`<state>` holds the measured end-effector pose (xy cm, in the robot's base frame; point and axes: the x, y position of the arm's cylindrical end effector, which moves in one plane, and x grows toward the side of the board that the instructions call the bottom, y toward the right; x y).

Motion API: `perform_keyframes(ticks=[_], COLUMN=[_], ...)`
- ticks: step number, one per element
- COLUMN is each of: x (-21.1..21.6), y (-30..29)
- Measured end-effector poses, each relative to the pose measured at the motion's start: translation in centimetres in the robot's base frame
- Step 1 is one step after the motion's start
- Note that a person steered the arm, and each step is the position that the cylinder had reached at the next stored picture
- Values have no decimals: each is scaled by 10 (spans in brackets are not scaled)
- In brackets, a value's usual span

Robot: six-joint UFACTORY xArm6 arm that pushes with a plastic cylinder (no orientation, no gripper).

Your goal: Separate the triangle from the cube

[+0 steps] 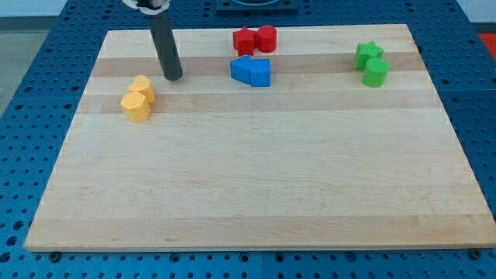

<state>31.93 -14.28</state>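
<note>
Two blue blocks touch each other at the view's top centre: a blue triangle (241, 69) on the left and a blue cube (260, 74) on the right. My tip (173, 77) rests on the board to their left, roughly 75 pixels from the triangle, not touching any block. It stands just up and right of the yellow blocks.
Two yellow blocks (138, 99) sit together at the left. Two red blocks (255, 39) touch near the top edge, just above the blue pair. A green star (369, 53) and a green cylinder (376, 72) sit at the upper right. The wooden board (256, 186) lies on a blue perforated table.
</note>
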Motion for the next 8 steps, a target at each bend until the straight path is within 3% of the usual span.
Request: perform_keyframes(ticks=[2,8], x=[-26,-30], y=[24,165])
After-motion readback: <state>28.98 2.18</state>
